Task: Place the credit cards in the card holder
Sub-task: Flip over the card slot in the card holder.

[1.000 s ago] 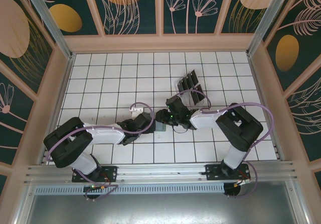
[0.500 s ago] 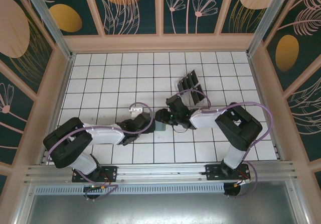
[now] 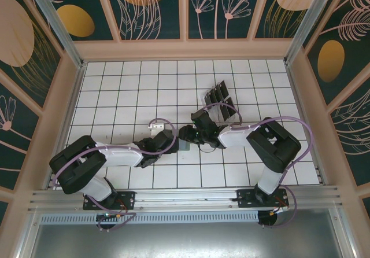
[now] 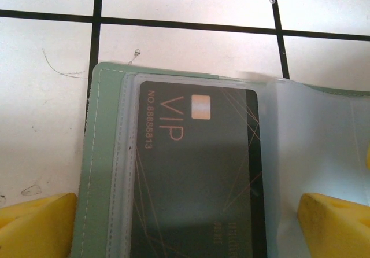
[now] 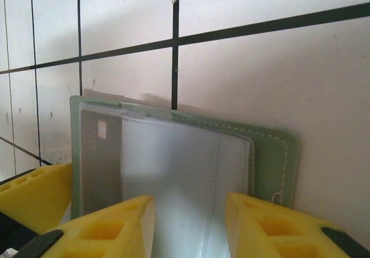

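Straddling card holder: left end effector and right end effector, both released.

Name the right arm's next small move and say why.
Probably keep the right gripper down at the card holder and shift it slightly left: one VIP card already looks seated in a clear sleeve, and the left gripper brackets the holder, so it should stay put.

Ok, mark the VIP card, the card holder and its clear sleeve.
VIP card point(image 4: 196, 177): left wrist view, middle of its dark face.
card holder point(image 5: 269, 154): right wrist view, green cover by the stitching.
clear sleeve point(image 5: 173, 165): right wrist view, middle of the plastic pocket.
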Available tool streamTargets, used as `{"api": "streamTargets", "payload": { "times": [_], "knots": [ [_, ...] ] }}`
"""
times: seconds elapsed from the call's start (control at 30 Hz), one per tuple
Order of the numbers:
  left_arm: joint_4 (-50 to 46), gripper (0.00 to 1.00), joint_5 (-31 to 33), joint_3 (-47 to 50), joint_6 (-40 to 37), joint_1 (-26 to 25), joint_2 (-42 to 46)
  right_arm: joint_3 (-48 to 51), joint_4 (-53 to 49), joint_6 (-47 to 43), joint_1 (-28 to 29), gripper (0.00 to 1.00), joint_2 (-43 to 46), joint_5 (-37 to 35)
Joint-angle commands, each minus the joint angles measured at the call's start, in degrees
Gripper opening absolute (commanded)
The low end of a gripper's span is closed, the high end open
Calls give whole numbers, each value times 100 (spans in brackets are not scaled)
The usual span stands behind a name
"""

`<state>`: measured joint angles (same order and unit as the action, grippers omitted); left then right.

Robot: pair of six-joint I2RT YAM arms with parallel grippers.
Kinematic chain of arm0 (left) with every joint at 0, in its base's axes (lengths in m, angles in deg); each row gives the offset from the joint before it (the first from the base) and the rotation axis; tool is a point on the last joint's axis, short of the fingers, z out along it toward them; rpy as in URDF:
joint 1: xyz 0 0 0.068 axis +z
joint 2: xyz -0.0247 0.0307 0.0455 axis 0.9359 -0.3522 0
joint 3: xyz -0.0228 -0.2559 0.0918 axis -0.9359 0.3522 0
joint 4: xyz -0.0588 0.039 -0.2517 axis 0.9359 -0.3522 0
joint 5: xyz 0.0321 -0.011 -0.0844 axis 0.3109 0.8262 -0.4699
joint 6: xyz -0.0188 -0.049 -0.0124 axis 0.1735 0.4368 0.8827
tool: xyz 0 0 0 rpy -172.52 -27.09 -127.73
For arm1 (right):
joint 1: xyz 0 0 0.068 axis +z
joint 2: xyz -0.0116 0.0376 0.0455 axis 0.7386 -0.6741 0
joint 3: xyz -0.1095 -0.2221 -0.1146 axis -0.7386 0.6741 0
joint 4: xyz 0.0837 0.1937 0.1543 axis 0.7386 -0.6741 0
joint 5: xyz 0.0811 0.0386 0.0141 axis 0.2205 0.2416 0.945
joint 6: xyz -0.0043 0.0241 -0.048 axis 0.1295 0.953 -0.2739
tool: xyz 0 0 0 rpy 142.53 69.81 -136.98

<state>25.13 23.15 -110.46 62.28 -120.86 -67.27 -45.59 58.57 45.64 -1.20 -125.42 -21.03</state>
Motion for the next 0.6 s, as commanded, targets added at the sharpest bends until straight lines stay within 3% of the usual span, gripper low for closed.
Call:
{"api": "streamTargets", "payload": {
  "times": [0.0, 0.37, 0.57],
  "knots": [
    [-381, 98, -164, 215, 19, 114, -57, -161, 234, 74, 149, 38, -292, 317],
    [-1925, 98, 1017, -143, 355, 175, 1045, -108, 211, 99, 149, 39, -249, 317],
    [-2080, 99, 1022, -60, 332, 615, 966, -59, 183, 96, 149, 39, -208, 300]
  ]
}}
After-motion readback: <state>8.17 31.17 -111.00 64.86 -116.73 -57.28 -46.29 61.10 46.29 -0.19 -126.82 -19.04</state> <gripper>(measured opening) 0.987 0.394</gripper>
